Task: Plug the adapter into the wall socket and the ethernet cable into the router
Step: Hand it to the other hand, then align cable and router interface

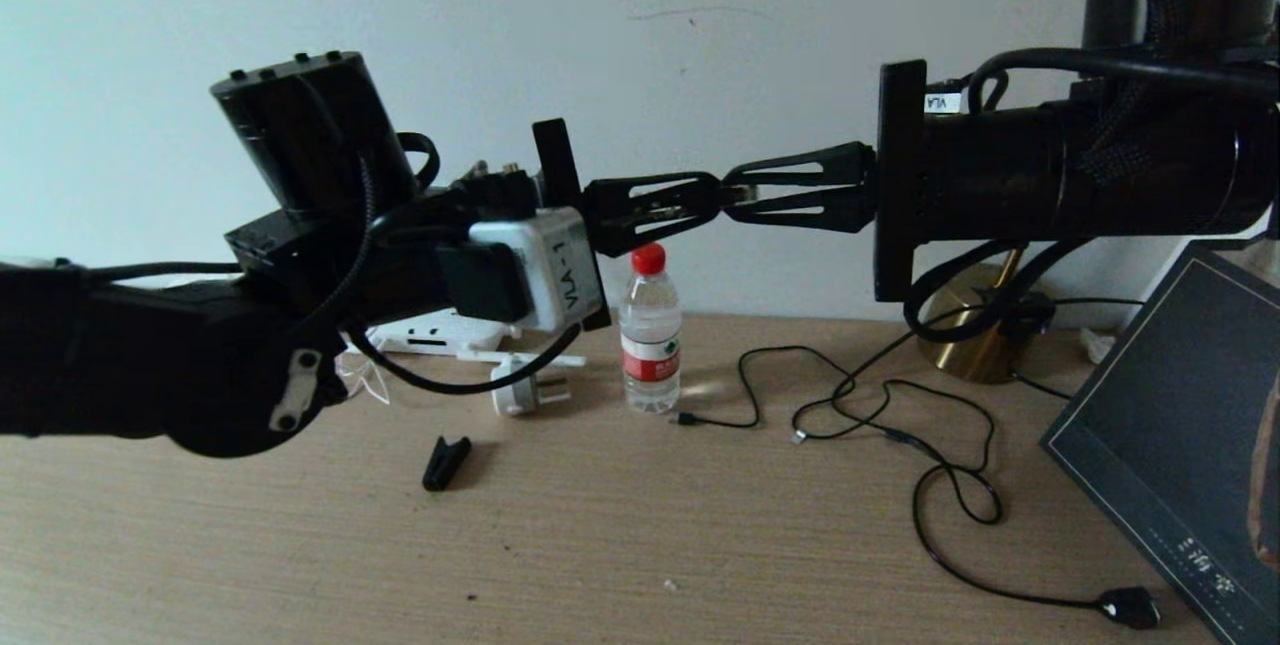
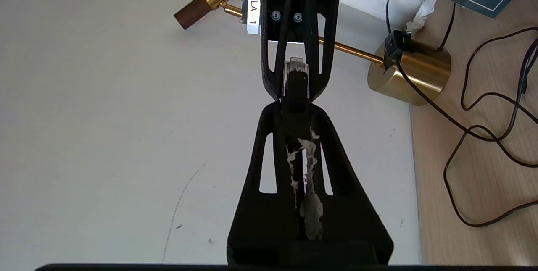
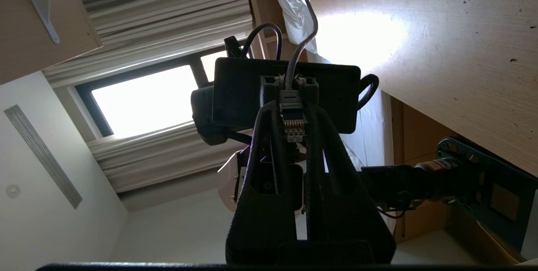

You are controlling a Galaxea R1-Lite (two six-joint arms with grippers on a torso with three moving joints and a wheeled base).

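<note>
My two grippers meet tip to tip in the air above the table. The ethernet cable [image 3: 301, 31] ends in a clear clip connector [image 2: 296, 67] that lies between both sets of fingers. My left gripper [image 1: 712, 197] [image 2: 295, 105] is shut on the black boot behind the connector. My right gripper [image 1: 732, 197] [image 3: 292, 109] is shut on the connector itself, gold contacts showing. The router [image 1: 440, 330], a flat white box, lies on the table behind my left arm and is mostly hidden. The adapter lies on the table; the wall socket is out of view.
A water bottle [image 1: 650, 325] stands under the grippers. Beside it lie the round white adapter with bare prongs [image 1: 525, 390] and a black clip [image 1: 445, 462]. Thin black cords [image 1: 900, 405] trail right past a brass lamp base [image 1: 985, 345]. A dark framed board [image 1: 1170, 435] leans at right.
</note>
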